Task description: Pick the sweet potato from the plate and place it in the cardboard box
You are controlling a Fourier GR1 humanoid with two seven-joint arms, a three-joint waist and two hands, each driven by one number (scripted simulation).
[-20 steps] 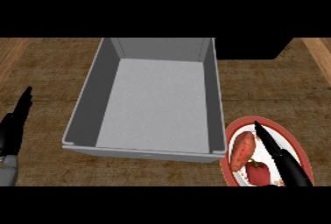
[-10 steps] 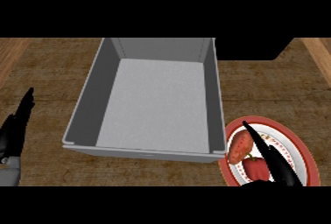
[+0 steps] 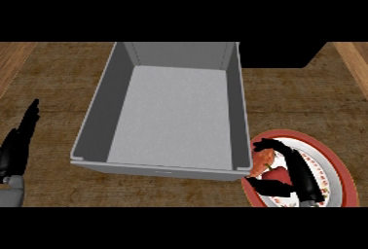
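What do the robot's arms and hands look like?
Each robot hand is black, with long, thin, pointed fingers. The left robot hand shows at the view's left edge, joined to a grey forearm with a smooth, rounded shape. The right robot hand is black too; only a small grey bit shows at its wrist. No cables or markings show.

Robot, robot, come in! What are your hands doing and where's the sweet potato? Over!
Right hand curled round orange sweet potato on red-rimmed round plate. Left hand open, resting at left edge. Grey rectangular box open; nothing in the way.
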